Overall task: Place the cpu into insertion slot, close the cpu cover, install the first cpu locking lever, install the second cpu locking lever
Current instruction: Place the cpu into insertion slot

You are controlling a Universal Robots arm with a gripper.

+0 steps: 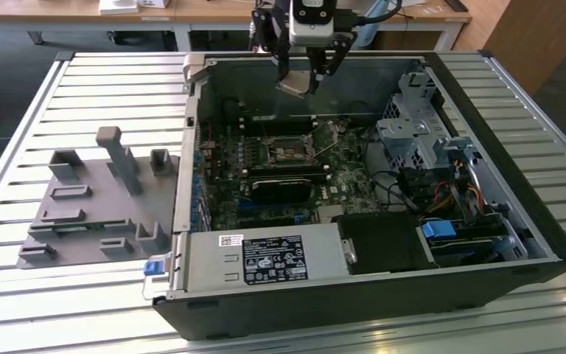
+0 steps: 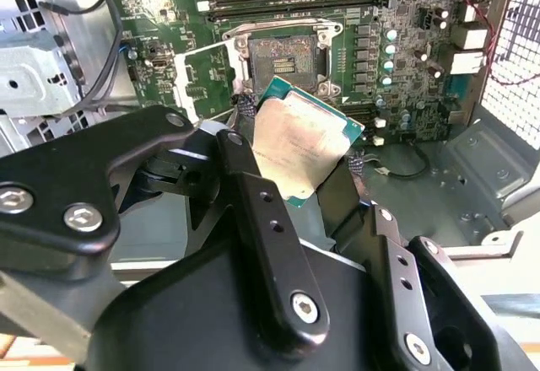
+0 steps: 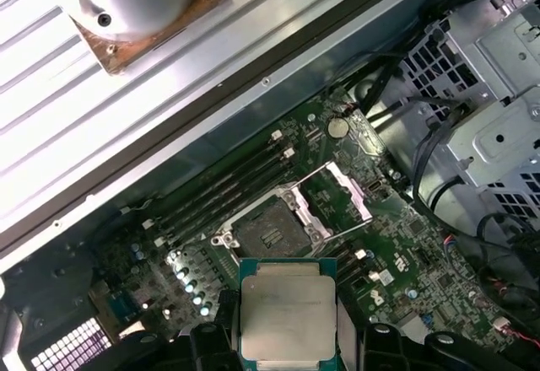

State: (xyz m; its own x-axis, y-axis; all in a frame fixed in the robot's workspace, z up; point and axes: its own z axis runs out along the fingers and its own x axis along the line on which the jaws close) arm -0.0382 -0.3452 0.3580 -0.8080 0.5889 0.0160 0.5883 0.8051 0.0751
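An open computer case (image 1: 362,310) is lying on the slatted table (image 1: 116,81); a grey fixture plate (image 1: 77,221) is sitting at the exterior view's left.

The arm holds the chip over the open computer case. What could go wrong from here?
1. In the exterior view the chip looks tilted between the fingers; it might meet the socket crooked and damage it.
2. The cover stands open beside the socket, so the chip or fingers may strike it going down.
3. The fingers hold only the chip's edges, so it could slip.
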